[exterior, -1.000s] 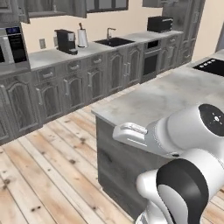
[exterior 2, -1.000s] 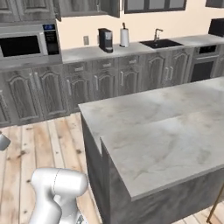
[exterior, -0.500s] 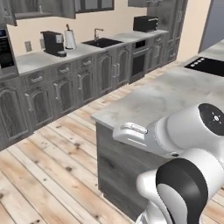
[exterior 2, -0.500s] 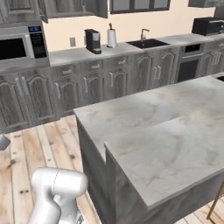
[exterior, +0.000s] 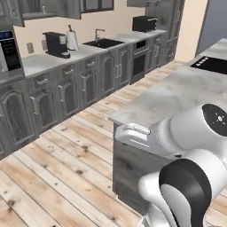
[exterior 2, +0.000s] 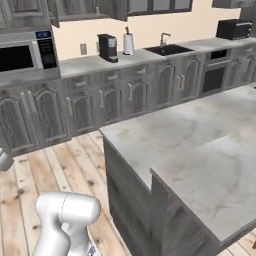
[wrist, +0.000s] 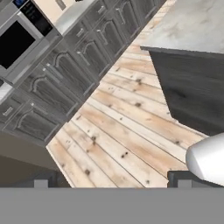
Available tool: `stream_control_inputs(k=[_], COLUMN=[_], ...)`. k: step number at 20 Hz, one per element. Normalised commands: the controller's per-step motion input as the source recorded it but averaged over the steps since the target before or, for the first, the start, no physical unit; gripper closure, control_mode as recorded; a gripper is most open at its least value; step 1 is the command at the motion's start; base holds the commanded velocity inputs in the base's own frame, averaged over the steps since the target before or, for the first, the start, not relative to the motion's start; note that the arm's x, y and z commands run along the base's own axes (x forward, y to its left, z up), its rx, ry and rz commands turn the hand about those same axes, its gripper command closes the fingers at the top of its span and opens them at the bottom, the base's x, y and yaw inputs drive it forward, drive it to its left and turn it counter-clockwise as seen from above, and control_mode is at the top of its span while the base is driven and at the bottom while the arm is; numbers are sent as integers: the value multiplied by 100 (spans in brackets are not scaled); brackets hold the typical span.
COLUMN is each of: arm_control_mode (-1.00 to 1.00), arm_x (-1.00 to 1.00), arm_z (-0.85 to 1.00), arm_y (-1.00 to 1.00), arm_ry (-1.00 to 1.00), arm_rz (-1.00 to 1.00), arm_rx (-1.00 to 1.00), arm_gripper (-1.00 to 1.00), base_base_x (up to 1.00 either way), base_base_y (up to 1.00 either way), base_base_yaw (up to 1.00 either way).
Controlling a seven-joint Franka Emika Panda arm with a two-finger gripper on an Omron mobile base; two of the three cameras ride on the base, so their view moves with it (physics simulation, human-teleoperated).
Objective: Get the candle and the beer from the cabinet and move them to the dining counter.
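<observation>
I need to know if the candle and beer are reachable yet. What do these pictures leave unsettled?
- Wall cabinet: right base view, cut off by the top edge; contents too dim to tell.
- Gripper: hand view, fingertips mostly behind the bottom band; nothing between them.
- Dining counter: left base view, near part hidden by the arm.

I am in a home kitchen. Dark grey base cabinets [exterior 2: 150, 92] with arched panels run beneath a wall counter [exterior: 48, 60] carrying a sink [exterior 2: 170, 49], coffee machine [exterior 2: 107, 47] and paper-towel roll [exterior 2: 128, 44]. A built-in microwave [exterior 2: 22, 55], oven [exterior: 138, 64], marble-topped dining counter [exterior 2: 200, 145] and plank floor [wrist: 127, 131] confirm it.
</observation>
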Motion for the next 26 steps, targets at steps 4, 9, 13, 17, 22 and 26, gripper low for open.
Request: stream_control_inputs(k=[4,9,13,17,22,26], arm_control_mode=[100,100,100,100,100,100], arm_x=[0,0,0,0,0,0], arm_z=[0,0,0,0,0,0], arm_y=[0,0,0,0,0,0], arm_ry=[0,0,0,0,0,0], arm_rz=[0,0,0,0,0,0], arm_rx=[0,0,0,0,0,0], arm_gripper=[-100,-100,-100,-100,-100,-100], base_base_x=[16,77,97,97,96,98], base_base_y=[94,42,55,52,37,1], base_base_yaw=[-5,-18,-23,-25,-30,-36])
